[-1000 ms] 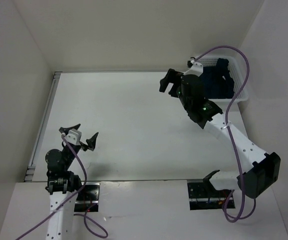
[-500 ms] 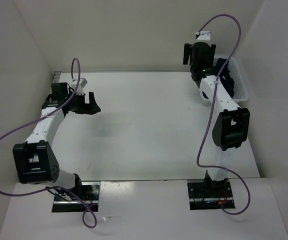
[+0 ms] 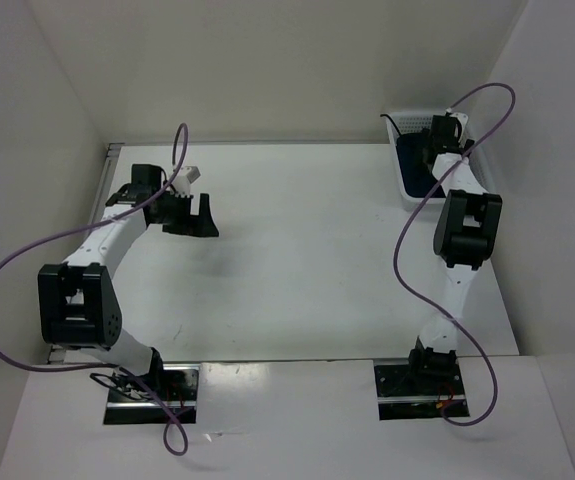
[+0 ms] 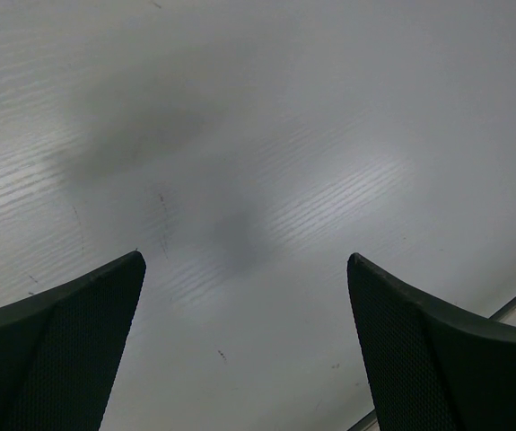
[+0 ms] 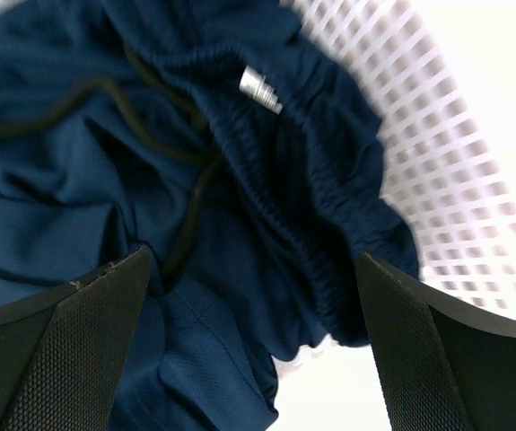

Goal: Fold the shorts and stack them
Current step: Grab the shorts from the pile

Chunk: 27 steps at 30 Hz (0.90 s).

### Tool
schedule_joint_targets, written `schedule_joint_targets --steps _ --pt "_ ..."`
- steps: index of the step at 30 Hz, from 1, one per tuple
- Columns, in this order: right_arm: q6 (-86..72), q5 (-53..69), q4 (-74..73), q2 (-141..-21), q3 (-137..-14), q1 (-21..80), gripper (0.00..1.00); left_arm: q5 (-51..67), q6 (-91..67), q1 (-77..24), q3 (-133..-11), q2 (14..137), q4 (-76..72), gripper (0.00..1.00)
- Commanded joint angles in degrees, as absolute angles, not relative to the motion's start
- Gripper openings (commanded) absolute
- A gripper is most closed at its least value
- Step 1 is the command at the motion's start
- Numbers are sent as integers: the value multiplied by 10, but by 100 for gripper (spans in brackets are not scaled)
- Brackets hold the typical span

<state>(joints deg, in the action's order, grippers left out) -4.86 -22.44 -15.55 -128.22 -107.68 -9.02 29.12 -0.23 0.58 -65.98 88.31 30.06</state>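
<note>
Nothing is folded yet: the shorts (image 5: pixel 150 180) lie bunched in the white basket (image 5: pixel 437 180) at the far right of the table (image 3: pixel 307 260), my right fingers (image 5: pixel 60 350) spread just above them, my left fingers (image 4: pixel 60 350) spread over the table well apart.

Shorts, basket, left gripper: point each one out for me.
shorts (image 5: pixel 105 171), right wrist view, on the wrinkled navy cloth.
basket (image 5: pixel 446 153), right wrist view, on its white mesh wall.
left gripper (image 4: pixel 246 260), left wrist view, midway between its open fingertips, above the table.
</note>
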Motion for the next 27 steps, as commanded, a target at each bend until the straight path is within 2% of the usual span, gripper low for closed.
schedule_joint_targets --steps 1,9,11,12,14,15,18,19,20,27 --pt "-60 -213 -163 -1298 -1105 -100 100 289 0 3 -676 888 303 100" --pt "-65 -274 -151 -1332 -1105 -111 100 289 0 3 -670 888 303 100" --pt "-60 -279 -151 -1338 -1105 -117 96 289 0 3 -670 888 303 100" --pt "-60 -273 -151 -1344 -1105 -124 83 289 0 3 -670 888 303 100" --pt "-60 -252 -151 -1349 -1105 -130 65 284 0 3 -664 888 303 100" --pt "-60 -231 -151 -1349 -1105 -130 45 284 0 3 -664 888 303 100" --pt "-60 -166 -151 -1333 -1105 -130 21 284 0 -3 -659 882 303 100" --pt "-60 -149 -151 -1318 -1105 -130 5 284 0 -3 -659 882 303 100" --pt "-69 -135 -151 -1309 -1112 -130 0 284 0 -3 -659 882 303 100" --pt "-90 -83 -162 -1197 -1174 -130 0 266 0 -3 -666 860 281 100"
